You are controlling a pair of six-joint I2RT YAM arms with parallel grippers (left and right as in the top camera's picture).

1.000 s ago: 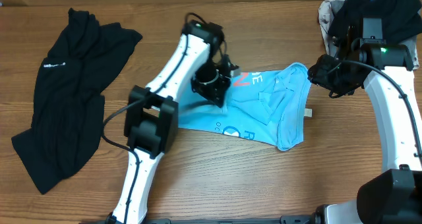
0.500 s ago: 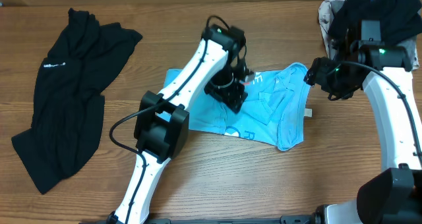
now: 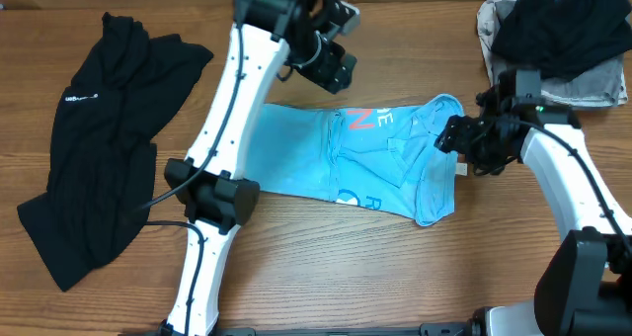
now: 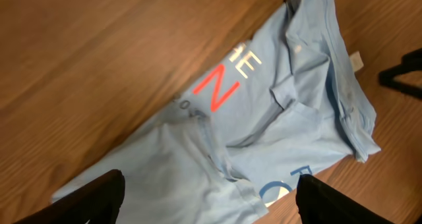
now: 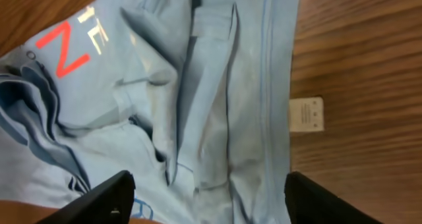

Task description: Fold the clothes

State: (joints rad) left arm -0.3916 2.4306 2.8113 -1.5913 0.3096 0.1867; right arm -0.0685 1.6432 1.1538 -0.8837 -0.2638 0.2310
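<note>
The light blue T-shirt [image 3: 336, 158] lies partly folded and creased on the wooden table, red and white print up and a small white tag [image 3: 460, 168] at its right edge. My left gripper [image 3: 334, 67] hangs high above the shirt's back edge. In the left wrist view the left gripper [image 4: 211, 207] is open with only the shirt [image 4: 264, 118] far below. My right gripper [image 3: 449, 138] hovers over the shirt's right side. In the right wrist view the right gripper [image 5: 211, 204] is open over creased fabric [image 5: 198, 105], the tag [image 5: 307, 114] to its right.
A black garment [image 3: 99, 148] lies spread at the left of the table. A heap of black and grey clothes [image 3: 558, 30] sits at the back right corner. Bare wood [image 3: 326, 267] runs along the front.
Both grippers opened. The left one let go of the shirt and rose toward the back, leaving the shirt's left part spread flat. The right one moved left over the shirt's right edge.
</note>
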